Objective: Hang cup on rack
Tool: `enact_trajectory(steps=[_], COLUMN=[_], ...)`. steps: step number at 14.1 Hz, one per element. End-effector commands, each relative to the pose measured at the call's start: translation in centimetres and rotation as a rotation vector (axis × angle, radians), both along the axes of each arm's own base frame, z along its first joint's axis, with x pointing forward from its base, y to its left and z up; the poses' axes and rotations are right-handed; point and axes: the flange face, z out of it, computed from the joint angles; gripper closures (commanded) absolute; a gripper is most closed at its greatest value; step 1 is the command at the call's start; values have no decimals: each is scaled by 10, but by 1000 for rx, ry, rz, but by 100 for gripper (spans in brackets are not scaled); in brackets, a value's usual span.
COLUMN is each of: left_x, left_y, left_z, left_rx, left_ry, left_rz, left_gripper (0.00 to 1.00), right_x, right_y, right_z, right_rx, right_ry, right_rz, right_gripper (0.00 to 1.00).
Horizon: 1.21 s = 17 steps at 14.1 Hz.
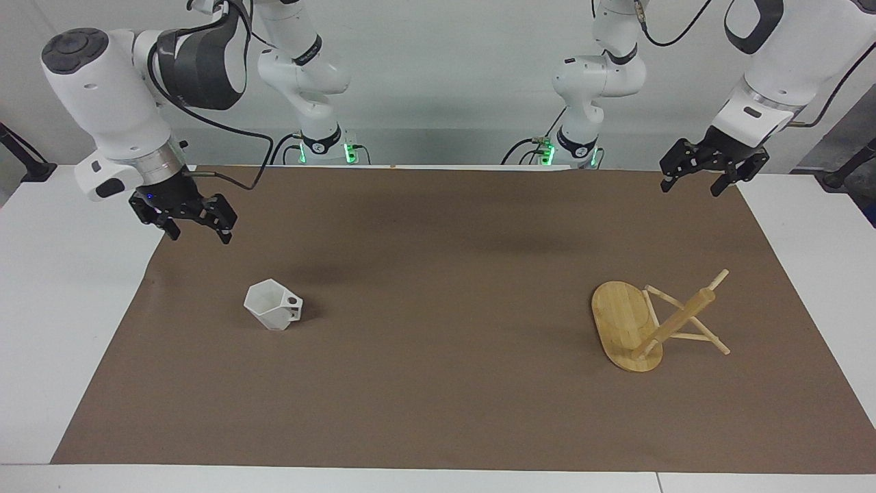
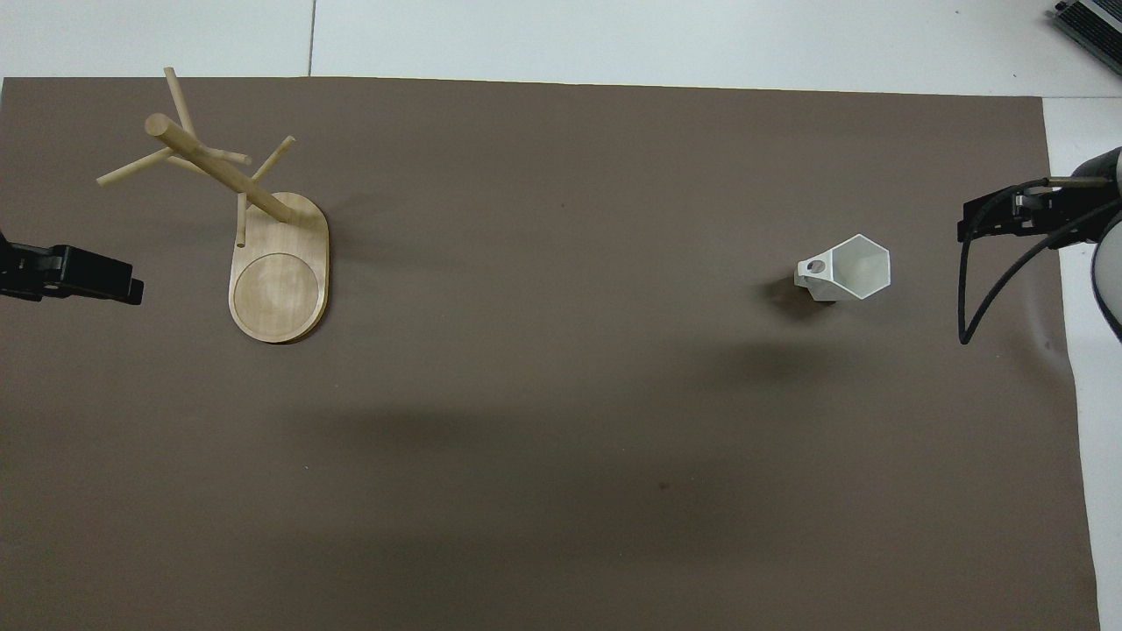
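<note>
Opening step: cup [image 1: 272,305] upright on surface [image 1: 438,411], rack [image 1: 657,322] well apart, both claws wide, empty; next, right claw [image 1: 195,229] grasps cup.

lighting is looking bright and even from above, throwing soft blurry shadows across the brown mat [image 1: 438,411]. everything is staying sharp, no glare showing anywhere.
</note>
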Motion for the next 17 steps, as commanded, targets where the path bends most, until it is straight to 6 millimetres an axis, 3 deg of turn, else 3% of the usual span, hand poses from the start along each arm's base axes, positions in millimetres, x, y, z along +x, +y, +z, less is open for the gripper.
enact_trajectory(steps=[1, 12, 17], left_x=[-3, -3, -3], left_y=[2, 2, 2], left_z=[2, 2, 2], left_rx=[18, 17, 18], left_ry=[7, 6, 7], left_rz=[9, 10, 9], left_gripper=[0, 0, 0], right_x=[-5, -8, -3], right_y=[1, 7, 8], right_z=[4, 4, -22], right_rx=[0, -4, 12], right_ry=[7, -8, 0], right_rz=[-4, 35, 37], right_gripper=[0, 0, 0])
